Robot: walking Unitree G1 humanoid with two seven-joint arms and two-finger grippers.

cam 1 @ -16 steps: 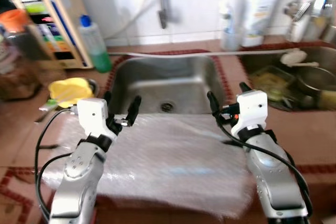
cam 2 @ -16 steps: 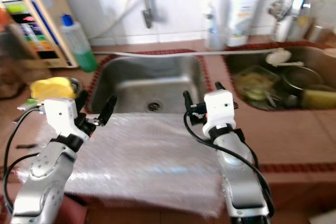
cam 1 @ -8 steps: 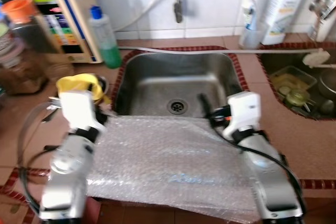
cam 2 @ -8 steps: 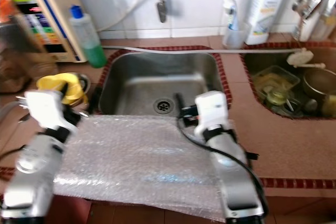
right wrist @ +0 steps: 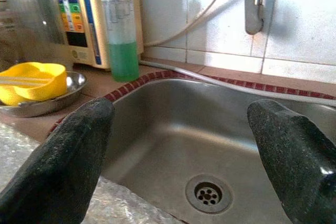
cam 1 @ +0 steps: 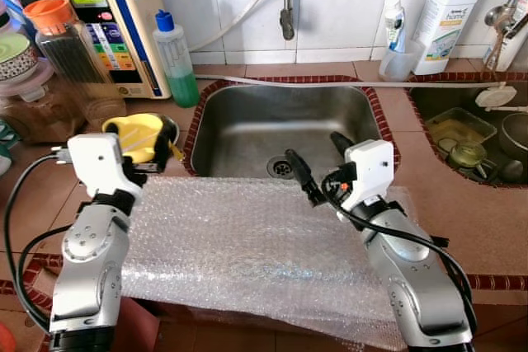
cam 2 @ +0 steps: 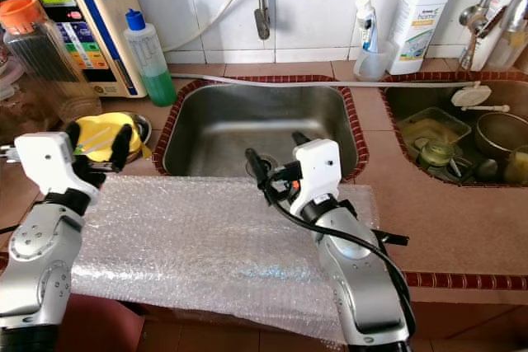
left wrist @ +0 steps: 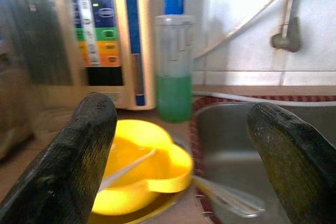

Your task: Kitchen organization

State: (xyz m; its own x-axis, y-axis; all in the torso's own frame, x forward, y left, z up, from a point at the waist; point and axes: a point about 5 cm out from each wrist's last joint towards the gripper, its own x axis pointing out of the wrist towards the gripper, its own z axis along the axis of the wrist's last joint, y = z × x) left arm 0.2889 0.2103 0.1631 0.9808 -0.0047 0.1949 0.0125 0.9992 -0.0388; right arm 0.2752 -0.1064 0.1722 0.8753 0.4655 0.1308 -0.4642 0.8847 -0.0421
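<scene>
Bubble wrap lies spread flat on the red tiled counter, its far edge at the near rim of the steel sink and its near edge hanging over the counter front. Neither gripper has hold of it.

Left gripper hovers over the sheet's far left corner with its two black fingers spread wide and nothing between them. At 12 o'clock from it, just beyond the fingertips, sits a yellow bowl resting in a steel dish; a pale stick lies across the bowl.

Right gripper hangs over the sheet's far edge at the sink rim, fingers likewise wide apart and empty, pointing toward the drain.

Further out, at 11 o'clock from the sink, a clear bottle of green liquid with a blue cap stands beside a beige box-shaped appliance against the white tiled wall. A tap hangs at 12 o'clock above the basin. At 1 o'clock stand a white bottle with an orange cap and a small cup. At 3 o'clock a second basin holds dishes. At 9 o'clock, on the counter's left, stands a jar with an orange lid.
</scene>
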